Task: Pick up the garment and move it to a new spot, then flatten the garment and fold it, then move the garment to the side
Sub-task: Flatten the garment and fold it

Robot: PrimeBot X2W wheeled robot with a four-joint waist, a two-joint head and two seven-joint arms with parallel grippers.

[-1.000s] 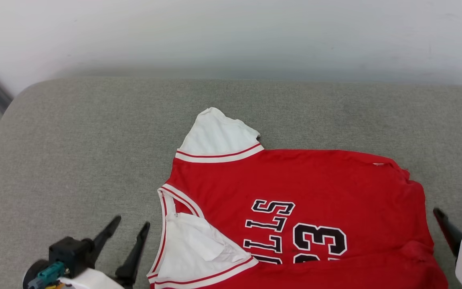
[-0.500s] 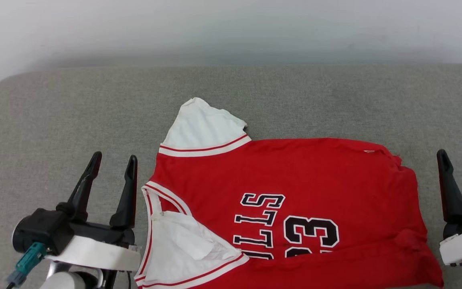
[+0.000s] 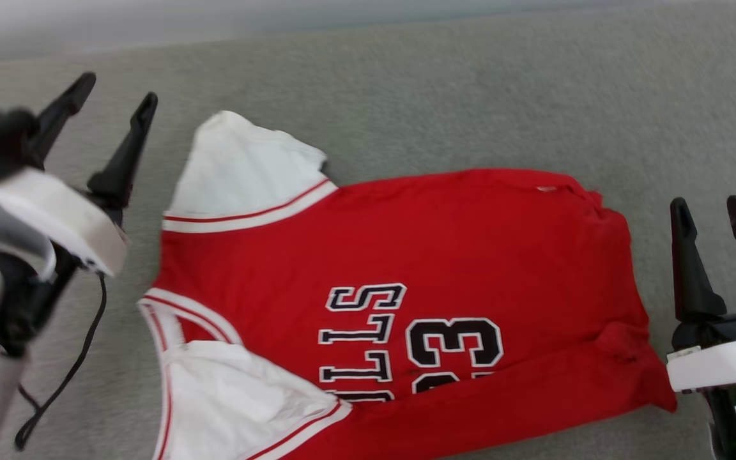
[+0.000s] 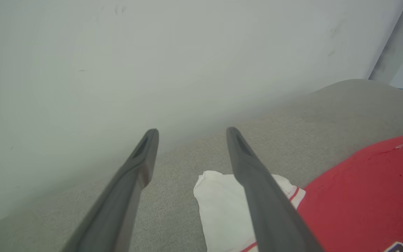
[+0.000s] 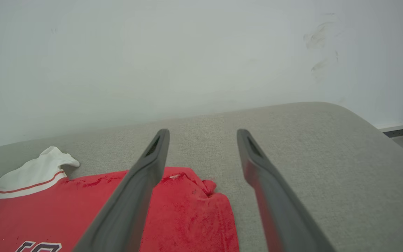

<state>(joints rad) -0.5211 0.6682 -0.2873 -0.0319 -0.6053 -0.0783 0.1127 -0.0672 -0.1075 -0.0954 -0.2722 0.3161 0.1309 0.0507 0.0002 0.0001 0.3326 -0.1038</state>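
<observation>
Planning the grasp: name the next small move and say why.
Probably bring the left gripper down onto the white shoulder strap beside it and close. Both it and the right gripper stand open, flanking the garment, which lies unheld on the grey cushion.

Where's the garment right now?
Head view: the garment lies on the grey cushion, centre to bottom of frame, between the open left gripper at upper left and the open right gripper at right; neither holds it.
</observation>
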